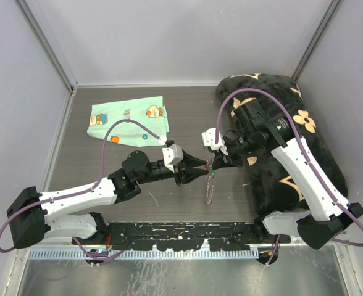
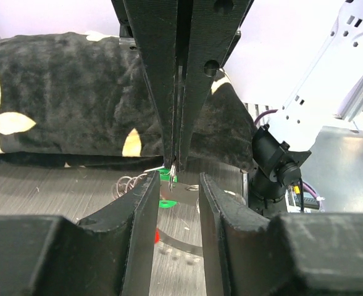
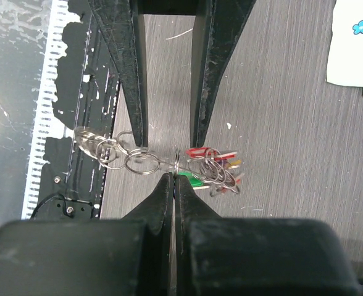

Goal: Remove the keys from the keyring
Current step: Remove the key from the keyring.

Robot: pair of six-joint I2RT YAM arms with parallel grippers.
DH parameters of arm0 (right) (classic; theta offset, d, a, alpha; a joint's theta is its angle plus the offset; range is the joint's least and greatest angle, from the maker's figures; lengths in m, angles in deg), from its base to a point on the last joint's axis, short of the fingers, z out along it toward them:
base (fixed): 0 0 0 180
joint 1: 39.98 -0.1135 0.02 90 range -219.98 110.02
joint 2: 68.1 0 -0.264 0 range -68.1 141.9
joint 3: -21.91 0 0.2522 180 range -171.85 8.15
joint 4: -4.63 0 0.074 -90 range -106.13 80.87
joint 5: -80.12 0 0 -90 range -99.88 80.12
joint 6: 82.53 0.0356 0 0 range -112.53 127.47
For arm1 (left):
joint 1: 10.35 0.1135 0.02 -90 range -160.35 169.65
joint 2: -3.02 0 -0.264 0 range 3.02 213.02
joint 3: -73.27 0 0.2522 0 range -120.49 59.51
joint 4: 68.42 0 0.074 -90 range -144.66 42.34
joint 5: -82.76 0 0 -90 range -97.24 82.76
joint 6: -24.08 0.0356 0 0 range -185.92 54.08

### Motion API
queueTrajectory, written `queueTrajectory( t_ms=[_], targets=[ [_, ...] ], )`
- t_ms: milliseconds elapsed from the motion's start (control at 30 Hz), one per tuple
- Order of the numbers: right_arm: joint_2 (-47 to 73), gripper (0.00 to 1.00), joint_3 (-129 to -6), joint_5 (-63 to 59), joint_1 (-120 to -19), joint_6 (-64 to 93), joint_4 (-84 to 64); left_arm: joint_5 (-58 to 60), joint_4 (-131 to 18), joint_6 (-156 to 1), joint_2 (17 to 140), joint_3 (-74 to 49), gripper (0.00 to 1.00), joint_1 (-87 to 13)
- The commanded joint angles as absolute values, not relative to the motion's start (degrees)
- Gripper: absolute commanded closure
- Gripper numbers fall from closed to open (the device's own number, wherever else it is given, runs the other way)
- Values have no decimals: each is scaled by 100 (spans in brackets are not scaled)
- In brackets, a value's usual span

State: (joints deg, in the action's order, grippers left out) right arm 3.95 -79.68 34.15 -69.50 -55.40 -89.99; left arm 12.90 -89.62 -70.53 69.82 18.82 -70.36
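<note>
Held well above the dark wood-grain surface (image 1: 181,117) near its middle, the keyring (image 3: 125,159) shows as a short chain of linked silver rings. The keys (image 3: 213,165) are bunched at one end of it, with a red head and a green head showing among the silver loops. From the views I can tell that the bunch hangs in the air, well above the surface.

The right hand (image 3: 174,179) has its two fingers pressed together, pinching the wire at the point between the chain of rings and the bunch of keys. The left hand (image 3: 169,140) faces it from the other side with its fingers spread apart. Their tips straddle the same stretch of wire and they grip nothing. The two hands are almost tip to tip.

Just behind the right arm lies a big black plush cushion (image 1: 292,142) with cream flower shapes, which takes up the far right side of the surface. A mint-green cartoon-print cloth (image 1: 129,120) lies flat toward the far left, well apart from the hands.
</note>
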Motion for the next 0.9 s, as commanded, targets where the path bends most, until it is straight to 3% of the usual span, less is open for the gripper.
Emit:
queueTrajectory(
  t_ms=[0,333,500,867],
  targets=[
    [358,99,-8201,3714,-6978,-5598,-8920,1210,-9244,-6940,6985,1693,67,-7003],
    [330,99,-8181,3780,-6975,-5632,-8929,1301,-9218,-6979,7200,1538,69,-6994],
    [318,99,-8155,3793,-6978,-5634,-8928,1329,-9240,-7037,7261,1495,76,-6994],
    [303,99,-8150,3811,-6978,-5641,-8929,1376,-9255,-7153,7289,1476,82,-6991]
  ],
)
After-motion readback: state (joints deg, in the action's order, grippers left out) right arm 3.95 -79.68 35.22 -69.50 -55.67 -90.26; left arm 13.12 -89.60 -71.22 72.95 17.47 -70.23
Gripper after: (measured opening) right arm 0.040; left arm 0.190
